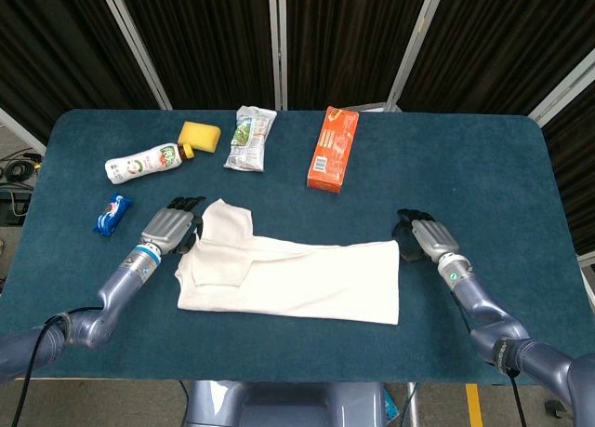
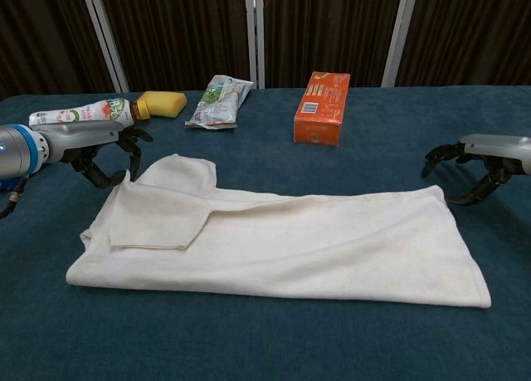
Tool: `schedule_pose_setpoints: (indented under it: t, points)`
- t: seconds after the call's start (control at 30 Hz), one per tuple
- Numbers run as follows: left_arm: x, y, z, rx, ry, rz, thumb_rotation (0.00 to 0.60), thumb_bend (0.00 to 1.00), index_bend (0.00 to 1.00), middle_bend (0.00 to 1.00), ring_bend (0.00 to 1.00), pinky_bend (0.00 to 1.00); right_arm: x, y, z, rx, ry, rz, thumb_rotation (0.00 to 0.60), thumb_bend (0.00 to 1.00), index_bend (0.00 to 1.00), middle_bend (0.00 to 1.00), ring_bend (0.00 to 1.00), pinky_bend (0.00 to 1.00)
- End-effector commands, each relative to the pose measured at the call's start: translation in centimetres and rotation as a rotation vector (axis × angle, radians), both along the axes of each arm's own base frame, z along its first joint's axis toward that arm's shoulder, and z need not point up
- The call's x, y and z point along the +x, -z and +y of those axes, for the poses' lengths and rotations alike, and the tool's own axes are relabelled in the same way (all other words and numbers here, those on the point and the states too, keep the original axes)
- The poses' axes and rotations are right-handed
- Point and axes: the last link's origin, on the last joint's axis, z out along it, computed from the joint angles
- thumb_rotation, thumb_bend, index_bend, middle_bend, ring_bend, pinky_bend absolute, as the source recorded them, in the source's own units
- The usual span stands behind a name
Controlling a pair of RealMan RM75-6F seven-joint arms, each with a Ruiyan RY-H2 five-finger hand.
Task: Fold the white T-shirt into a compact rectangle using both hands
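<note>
- White cloth: one T-shirt (image 1: 296,278) lies flat near the front edge of the table (image 1: 483,166), roughly midway between its left and right edges, folded into a long band with one sleeve (image 2: 162,219) turned over on top at its left end.
- Blue felt covers the one table; its far edge runs along a dark curtain backdrop.
- Two hands are in view, one at each end of the shirt.
- Left hand (image 1: 169,228) sits at the shirt's left end, fingers (image 2: 124,153) curled downward at the cloth's far left corner. In the chest view they pinch that raised corner.
- Right hand (image 1: 429,240) sits just beside the shirt's far right corner, fingers curved and spread. The chest view shows a gap between them and the cloth, so it is released.
- Five other things lie toward the far and left edges:
  - one orange box (image 1: 333,148) near the far edge, about the middle;
  - one green-and-white snack packet (image 1: 250,139) left of the box;
  - one yellow sponge (image 1: 199,135) left of the packet;
  - one white bottle (image 1: 145,162) lying on its side, its cap touching the sponge;
  - one small blue wrapper (image 1: 112,213) near the left edge, just beside the left hand.
</note>
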Motion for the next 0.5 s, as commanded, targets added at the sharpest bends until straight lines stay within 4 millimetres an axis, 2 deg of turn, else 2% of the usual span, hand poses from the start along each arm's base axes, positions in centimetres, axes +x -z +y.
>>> schedule_pose_setpoints:
  t: [0.03,0.23,0.3,0.33,0.37,0.4,0.47,0.5]
  points:
    - [0.0,0.1,0.0,-0.001,0.003,0.002,0.6,0.63,0.7,0.0,0.0,0.0,0.1,-0.2,0.0,-0.003,-0.013,-0.009,0.6,0.02,0.02,0.0,0.0,0.0]
    - [0.1,0.0,0.0,0.001,0.009,0.008,0.6,0.63,0.7,0.0,0.0,0.0,0.2,-0.8,0.3,-0.001,-0.05,-0.001,0.6,0.02,0.02,0.0,0.0,0.0]
    - [0.1,0.0,0.0,0.003,0.01,0.01,0.6,0.63,0.68,0.0,0.0,0.0,0.2,-1.0,0.6,-0.002,-0.06,-0.003,0.6,0.02,0.02,0.0,0.0,0.0]
    - [0.0,0.0,0.0,0.002,0.009,0.011,0.6,0.63,0.64,0.0,0.0,0.0,0.2,-1.1,0.7,-0.002,-0.063,-0.005,0.6,0.02,0.02,0.0,0.0,0.0]
    - [-0.1,0.0,-0.1,0.002,0.007,0.013,0.6,0.63,0.58,0.0,0.0,0.0,0.2,-1.3,0.9,-0.003,-0.07,-0.007,0.6,0.02,0.02,0.0,0.0,0.0]
    - [-0.1,0.0,-0.1,0.001,0.004,0.016,0.6,0.61,0.44,0.0,0.0,0.0,0.2,-1.4,1.0,-0.003,-0.074,-0.007,0.6,0.02,0.02,0.0,0.0,0.0]
    - [-0.4,0.0,-0.1,-0.004,-0.002,0.024,0.6,0.5,0.11,0.0,0.0,0.0,0.2,-1.7,1.3,-0.003,-0.083,-0.008,0.6,0.02,0.02,0.0,0.0,0.0]
    - [-0.5,0.0,-0.2,-0.008,-0.006,0.03,0.6,0.45,0.04,0.0,0.0,0.0,0.2,-1.8,1.4,-0.003,-0.087,-0.008,0.6,0.02,0.02,0.0,0.0,0.0]
